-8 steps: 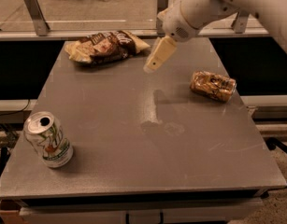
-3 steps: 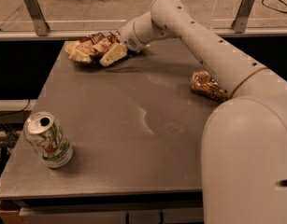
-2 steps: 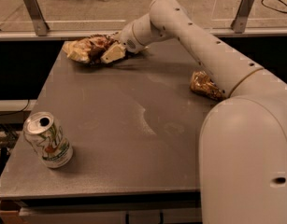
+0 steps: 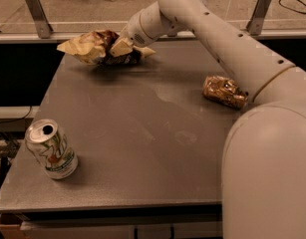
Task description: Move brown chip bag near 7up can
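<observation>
The brown chip bag (image 4: 95, 46) is crumpled, dark brown with cream ends, at the far left of the grey table (image 4: 142, 128). It looks raised a little off the surface, with its shadow below. My gripper (image 4: 120, 46) is shut on the bag's middle, with my white arm reaching in from the right. The 7up can (image 4: 51, 149) stands upright near the table's front left corner, white-silver with green markings and an open top. It is far from the bag and the gripper.
A small shiny golden-brown can lies on its side at the table's right side, beside my arm. A metal rail with posts (image 4: 37, 13) runs behind the table's far edge. My arm's large body (image 4: 267, 178) covers the front right.
The gripper moved from above the table's back middle to the bag and closed on it. The bag has lifted slightly and bunched up. The two cans have not moved.
</observation>
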Action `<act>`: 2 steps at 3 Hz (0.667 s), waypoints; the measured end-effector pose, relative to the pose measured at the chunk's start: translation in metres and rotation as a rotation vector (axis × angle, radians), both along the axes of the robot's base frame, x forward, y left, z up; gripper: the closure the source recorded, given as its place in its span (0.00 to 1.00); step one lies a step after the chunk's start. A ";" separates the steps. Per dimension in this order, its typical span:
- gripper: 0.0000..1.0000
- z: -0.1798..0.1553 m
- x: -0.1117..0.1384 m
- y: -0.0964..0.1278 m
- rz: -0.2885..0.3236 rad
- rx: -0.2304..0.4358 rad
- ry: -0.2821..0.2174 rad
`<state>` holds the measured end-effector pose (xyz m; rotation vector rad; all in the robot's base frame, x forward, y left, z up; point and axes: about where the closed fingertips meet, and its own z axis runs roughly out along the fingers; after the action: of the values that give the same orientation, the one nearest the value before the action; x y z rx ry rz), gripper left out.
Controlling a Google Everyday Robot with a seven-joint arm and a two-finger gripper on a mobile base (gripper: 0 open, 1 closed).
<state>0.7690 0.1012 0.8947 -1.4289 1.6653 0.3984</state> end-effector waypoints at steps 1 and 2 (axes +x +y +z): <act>1.00 0.024 -0.019 -0.004 0.015 -0.074 -0.057; 1.00 0.032 -0.044 -0.008 0.032 -0.147 -0.106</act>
<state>0.7249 0.0930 0.9270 -1.5583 1.6149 0.2174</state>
